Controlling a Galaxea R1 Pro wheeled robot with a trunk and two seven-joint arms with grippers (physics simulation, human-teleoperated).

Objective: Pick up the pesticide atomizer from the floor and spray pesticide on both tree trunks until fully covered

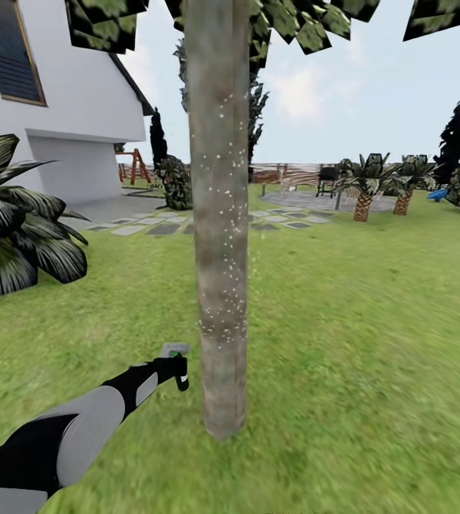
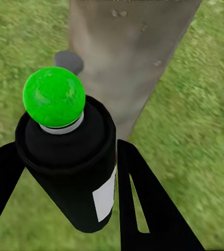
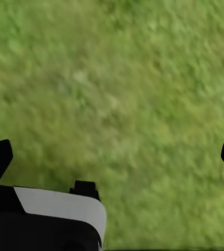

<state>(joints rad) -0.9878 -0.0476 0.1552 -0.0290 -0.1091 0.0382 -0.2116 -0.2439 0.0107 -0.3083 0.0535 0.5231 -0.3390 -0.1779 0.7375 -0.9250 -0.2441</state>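
Note:
A tree trunk [image 1: 219, 235], straight and grey-brown, rises in the middle of the head view with flat green leaves [image 1: 108, 21] above. Fine white specks of pesticide [image 1: 223, 214] dot its bark from high up down to near the base. My left gripper [image 1: 178, 373] reaches low beside the trunk's left side, shut on the pesticide atomizer [image 1: 177, 357]. In the left wrist view the atomizer [image 2: 70, 157] is a black bottle with a white label and a green tip, held between the black fingers [image 2: 143, 193] and facing the trunk [image 2: 127, 52]. My right gripper [image 3: 114, 154] is open over grass.
Lawn [image 1: 373, 343] lies all around the trunk. A big dark-leaved plant [image 1: 8, 221] stands at the left before the white house [image 1: 66, 93]. Stepping stones [image 1: 158, 227], a fence [image 1: 287, 171], low palms [image 1: 373, 185] and a dark conifer [image 1: 458, 135] are farther back.

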